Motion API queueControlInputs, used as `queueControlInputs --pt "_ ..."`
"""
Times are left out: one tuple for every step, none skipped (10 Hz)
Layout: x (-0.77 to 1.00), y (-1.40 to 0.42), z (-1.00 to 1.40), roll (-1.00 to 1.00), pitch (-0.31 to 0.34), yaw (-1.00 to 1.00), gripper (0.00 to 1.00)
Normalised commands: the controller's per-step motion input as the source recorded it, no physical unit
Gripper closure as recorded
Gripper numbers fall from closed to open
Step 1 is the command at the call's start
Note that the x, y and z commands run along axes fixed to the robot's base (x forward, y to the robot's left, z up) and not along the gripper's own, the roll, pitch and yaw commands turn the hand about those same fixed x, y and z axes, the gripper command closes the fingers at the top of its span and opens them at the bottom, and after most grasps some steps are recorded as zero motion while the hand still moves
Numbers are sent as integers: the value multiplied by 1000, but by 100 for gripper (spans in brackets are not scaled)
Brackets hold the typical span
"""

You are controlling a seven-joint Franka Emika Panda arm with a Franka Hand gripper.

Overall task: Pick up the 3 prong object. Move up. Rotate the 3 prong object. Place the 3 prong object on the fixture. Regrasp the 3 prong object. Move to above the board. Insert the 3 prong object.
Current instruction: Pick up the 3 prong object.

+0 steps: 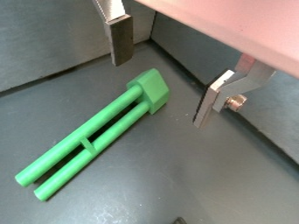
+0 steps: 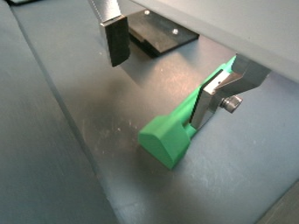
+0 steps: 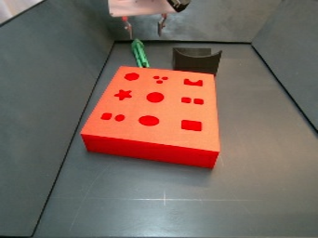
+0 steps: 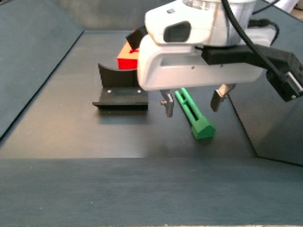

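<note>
Two fingers: flat silver plates with dark pads, one [image 1: 121, 39] on each side of the green peg, spread apart and gripping nothing.
My hand [image 4: 193, 104]: it hangs low over the dark grey floor [image 4: 83, 137], just above the peg; in a wrist view [image 1: 163, 83] the peg's head lies between the plates with clear gaps on both sides.
Slender green plastic two-prong peg [image 1: 93, 137]: it lies flat on the floor, its blocky head under my hand and its parallel prongs pointing away from it; in a side view [image 3: 138, 52] it lies just beyond the far edge of the red board.
Small dark grey-black fixture with a curved notch [image 3: 195, 59]: it stands on the floor beside the peg, apart from it, also past the board's far edge.
Large flat red-orange board with darker cut-out holes [image 3: 155, 112]: it rests on the floor, star, circles and squares facing up, nothing in them.
</note>
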Motion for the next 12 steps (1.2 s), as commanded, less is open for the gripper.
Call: queueControlInputs --pt "0 140 -803 200 -119 0 0" --pt "-23 137 -551 163 -100 -77 0" --pt "-260 77 -283 74 -116 -266 0" --pt "-460 29 -71 0 -94 -286 0" --pt "-563 0 0 -13 -109 -289 0" --pt "-557 40 123 -133 -234 -234 0" --pt "-180 0 0 -49 -147 -49 0" --pt "-6 23 -229 0 -109 0 0" --pt "0 74 -446 0 -113 0 0" --pt "0 40 -297 0 -93 0 0" --pt "0 23 -97 0 -53 0 0" --pt "0 31 0 -7 -3 0 0"
